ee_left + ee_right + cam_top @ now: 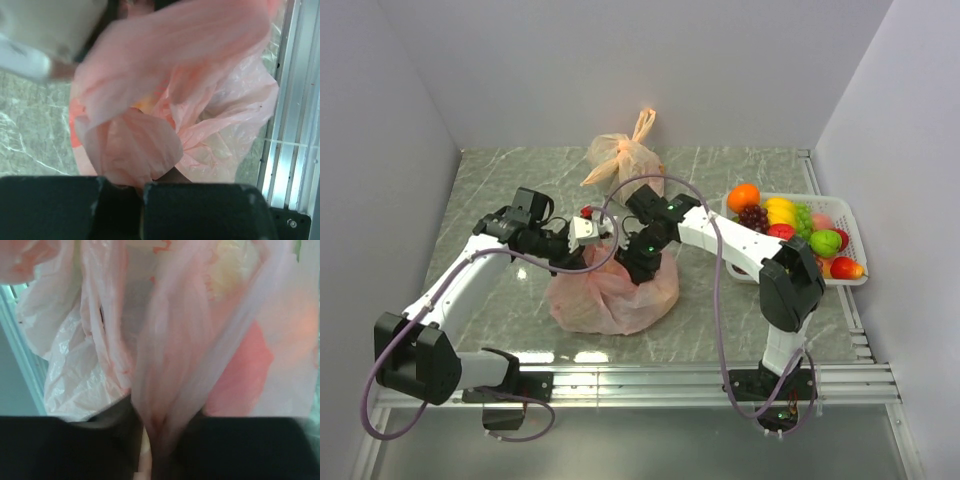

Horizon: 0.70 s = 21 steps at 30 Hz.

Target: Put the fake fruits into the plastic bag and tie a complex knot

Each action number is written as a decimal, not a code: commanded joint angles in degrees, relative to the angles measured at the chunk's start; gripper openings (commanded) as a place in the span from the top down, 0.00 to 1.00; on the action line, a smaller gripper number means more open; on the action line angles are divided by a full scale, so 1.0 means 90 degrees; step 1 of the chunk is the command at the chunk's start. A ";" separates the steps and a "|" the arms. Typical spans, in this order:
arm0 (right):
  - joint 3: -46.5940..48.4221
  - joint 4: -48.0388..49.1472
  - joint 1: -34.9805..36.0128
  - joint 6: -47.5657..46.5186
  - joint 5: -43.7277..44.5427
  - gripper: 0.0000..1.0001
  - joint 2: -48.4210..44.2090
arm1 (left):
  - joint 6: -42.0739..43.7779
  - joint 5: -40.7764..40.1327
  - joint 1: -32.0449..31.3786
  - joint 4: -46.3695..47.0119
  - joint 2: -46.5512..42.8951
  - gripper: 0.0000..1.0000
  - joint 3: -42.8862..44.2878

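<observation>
Centrally, plastic bag (pixel 610 300): left end effector (pixel 140 187) clamps its film; right end effector (pixel 160 425) unclear; pale bag (pixel 623 160) behind, fruit basket (pixel 857 240) right.

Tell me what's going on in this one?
Both arms are bent over the crinkly pink-red plastic bag at mid-table. The left gripper is shut on a bunched fold of it. A strip of the bag runs between the right gripper's fingers, but whether it grips is unclear. Several glossy plastic fruits lie in the white basket to the right. No finished knot shows.
</observation>
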 commanded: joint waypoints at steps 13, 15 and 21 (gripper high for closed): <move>-0.0601 0.0537 -0.1608 0.0841 -0.1798 0.20 -0.1602 | -0.0098 0.0698 0.0000 0.0156 -0.0178 1.00 0.0024; -0.0700 0.0577 -0.1608 0.0850 -0.1837 0.19 -0.1564 | -0.0136 0.0795 0.0000 0.0224 -0.0168 1.00 0.0024; -0.0603 0.1308 -0.1521 0.1464 -0.2120 0.27 -0.1046 | -0.0127 0.1127 -0.0009 0.0137 0.0007 1.00 0.0141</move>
